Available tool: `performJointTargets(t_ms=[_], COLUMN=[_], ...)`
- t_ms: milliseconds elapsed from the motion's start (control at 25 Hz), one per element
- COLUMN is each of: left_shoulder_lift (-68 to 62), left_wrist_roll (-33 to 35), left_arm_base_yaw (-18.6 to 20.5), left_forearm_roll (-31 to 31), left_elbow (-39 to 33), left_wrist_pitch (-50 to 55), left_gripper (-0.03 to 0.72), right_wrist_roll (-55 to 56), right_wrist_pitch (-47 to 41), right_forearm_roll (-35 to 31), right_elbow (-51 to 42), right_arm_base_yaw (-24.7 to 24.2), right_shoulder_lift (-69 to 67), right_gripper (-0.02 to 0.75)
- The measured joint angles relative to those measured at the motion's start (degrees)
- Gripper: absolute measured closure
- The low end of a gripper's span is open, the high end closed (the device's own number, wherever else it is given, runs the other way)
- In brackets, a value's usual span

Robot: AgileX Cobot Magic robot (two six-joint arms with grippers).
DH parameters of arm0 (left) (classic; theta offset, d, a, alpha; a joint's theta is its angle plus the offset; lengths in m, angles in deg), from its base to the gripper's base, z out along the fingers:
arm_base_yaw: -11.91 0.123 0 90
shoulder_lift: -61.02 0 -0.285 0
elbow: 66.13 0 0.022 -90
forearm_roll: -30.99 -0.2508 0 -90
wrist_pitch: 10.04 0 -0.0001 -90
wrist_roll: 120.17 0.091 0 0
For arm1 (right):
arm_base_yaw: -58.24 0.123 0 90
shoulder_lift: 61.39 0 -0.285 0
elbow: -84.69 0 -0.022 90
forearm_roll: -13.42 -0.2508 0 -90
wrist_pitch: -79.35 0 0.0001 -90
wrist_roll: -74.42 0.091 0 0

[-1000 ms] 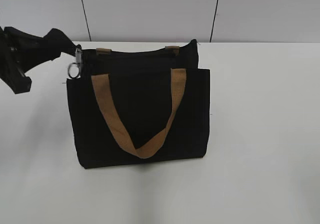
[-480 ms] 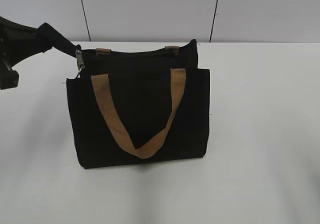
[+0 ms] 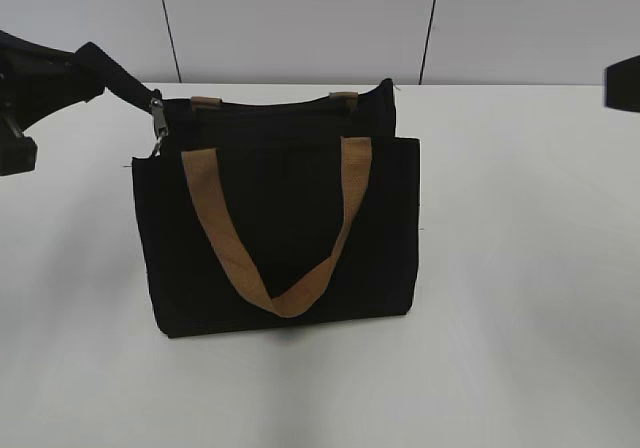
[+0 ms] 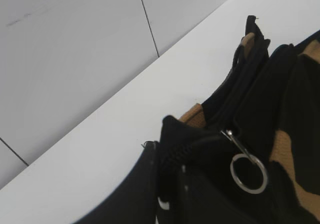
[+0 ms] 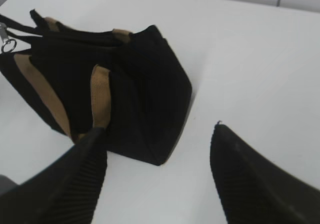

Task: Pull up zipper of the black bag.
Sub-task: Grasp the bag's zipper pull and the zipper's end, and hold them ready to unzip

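The black bag (image 3: 280,223) stands upright on the white bench (image 3: 520,298), near the middle, with its front pocket panel toward me. One tan handle (image 3: 275,233) hangs down over the front in a V shape; the ends of the other handle show at the top edge behind. The zipper (image 4: 235,96) runs along the top of the bag. Its metal pull (image 3: 157,118) sits at the left top corner, and a silver ring (image 4: 248,172) hangs from it.

The left gripper (image 3: 95,73) reaches in from the left side and meets the bag just at this corner. In the left wrist view its black fingers (image 4: 150,184) are pressed together on a fold of black fabric at the zipper's end, just beside the ring, so the jaws are closed on the bag's corner.

The right gripper (image 5: 157,184) is well apart from the bag, on the right. Its jaws are spread wide with nothing between them, and only white bench shows below.
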State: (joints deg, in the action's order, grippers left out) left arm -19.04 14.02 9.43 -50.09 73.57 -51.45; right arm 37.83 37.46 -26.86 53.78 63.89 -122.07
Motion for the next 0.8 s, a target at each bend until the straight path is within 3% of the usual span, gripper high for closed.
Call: performJointTargets(t_ms=[160,440,600,800], left_shoulder_lift=[0.0,-0.13,-1.34,-1.99], left_wrist_roll=[0.0,0.0,0.0,0.0], left_arm_base_yaw=[0.0,0.0,0.0,0.0], left_forearm_roll=[0.0,-0.05,-0.05,0.0], left_elbow=[0.07,2.9,3.69,3.95], left_wrist_pitch=[0.33,1.67,1.86,1.86], left_gripper=[0.669,0.669,0.669,0.669], right_wrist_roll=[8.3,33.81,42.31,43.18], right_wrist_pitch=[4.69,9.31,9.36,9.3], right_forearm_roll=[6.84,23.13,25.37,25.72], right_elbow=[3.57,13.9,22.84,32.12], right_arm_base_yaw=[11.55,29.93,35.17,39.48], right_shoulder_lift=[-8.52,-25.67,-34.83,-42.78], right_gripper=[0.246,0.246,0.264,0.356])
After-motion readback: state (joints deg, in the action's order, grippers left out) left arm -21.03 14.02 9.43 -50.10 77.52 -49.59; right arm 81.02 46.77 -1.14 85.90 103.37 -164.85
